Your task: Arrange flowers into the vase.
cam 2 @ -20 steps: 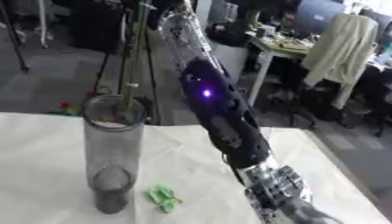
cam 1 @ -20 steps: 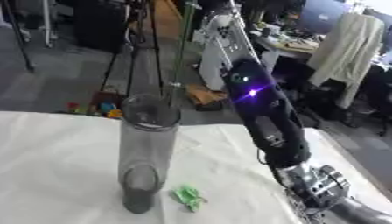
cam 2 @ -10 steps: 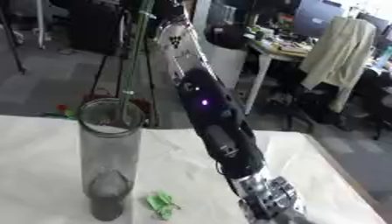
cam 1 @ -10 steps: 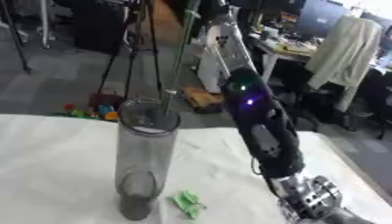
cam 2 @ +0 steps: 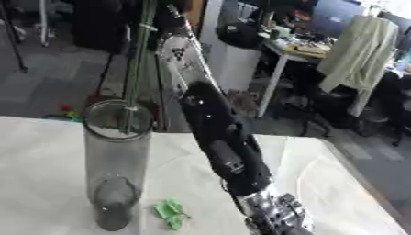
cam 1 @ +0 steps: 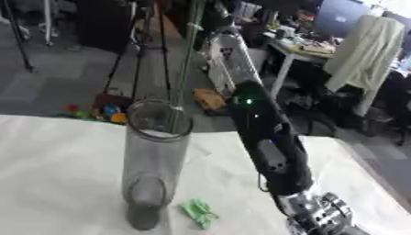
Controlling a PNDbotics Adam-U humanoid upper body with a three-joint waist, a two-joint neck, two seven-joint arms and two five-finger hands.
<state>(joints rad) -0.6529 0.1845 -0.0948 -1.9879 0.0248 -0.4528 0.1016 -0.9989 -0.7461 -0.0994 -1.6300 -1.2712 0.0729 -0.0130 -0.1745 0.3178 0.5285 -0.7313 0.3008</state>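
Flower stems (cam 1: 186, 69) just enter the vase (cam 1: 152, 170)'s mouth, not yet lowered; hand unseen, grip untellable.

table (cam 1: 48, 156) – white cloth cover | on it – clear vase (cam 1: 152, 170) upright; green scrap (cam 1: 198, 212) beside its base

A glossy black forearm (cam 1: 271, 147) (one small green light glowing on it) ends in a silver wrist joint (cam 1: 319, 214).

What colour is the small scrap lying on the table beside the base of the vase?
Bright green. The scrap shows best in the left eye view, right of the vase.
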